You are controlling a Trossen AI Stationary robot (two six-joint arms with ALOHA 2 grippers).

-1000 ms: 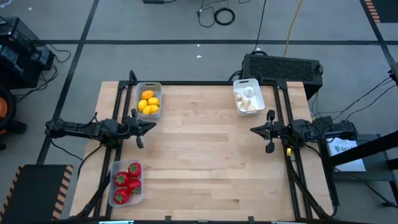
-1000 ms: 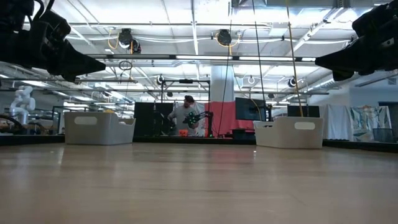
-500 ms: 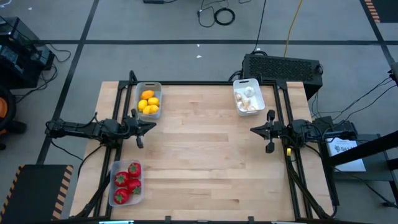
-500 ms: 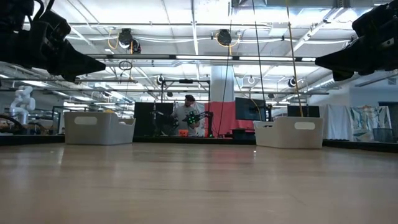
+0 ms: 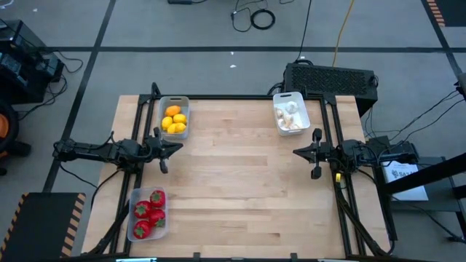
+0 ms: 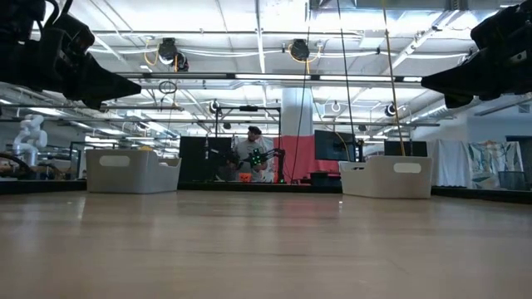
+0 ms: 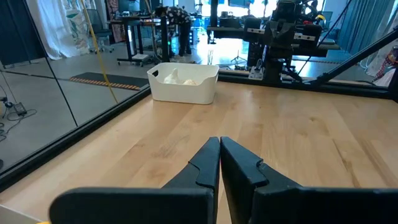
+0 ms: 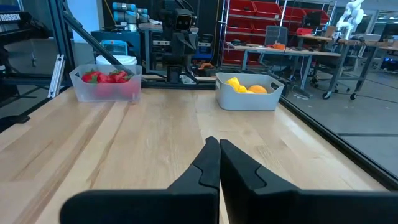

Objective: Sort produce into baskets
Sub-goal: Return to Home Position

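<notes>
Looks done — yellow-orange lemons (image 5: 175, 120), glossy red pieces (image 5: 148, 209), whitish garlic bulbs (image 5: 290, 115) sit sorted — so I hold left gripper (image 5: 177, 148) and right gripper (image 5: 296, 152) aside, fingers together, empty.

Only "ROSSEN" reads — pale letters on a dark panel (image 8: 11, 17).

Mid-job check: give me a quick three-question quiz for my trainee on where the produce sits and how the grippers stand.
1. True or false: the red pieces lie in the clear basket.
2. The white basket holds: A) garlic-like bulbs, B) red pieces, C) nothing.
3. Fill in: on the left gripper and the right gripper, the jaws are ___.
Key: 1 true; 2 A; 3 shut.
</notes>
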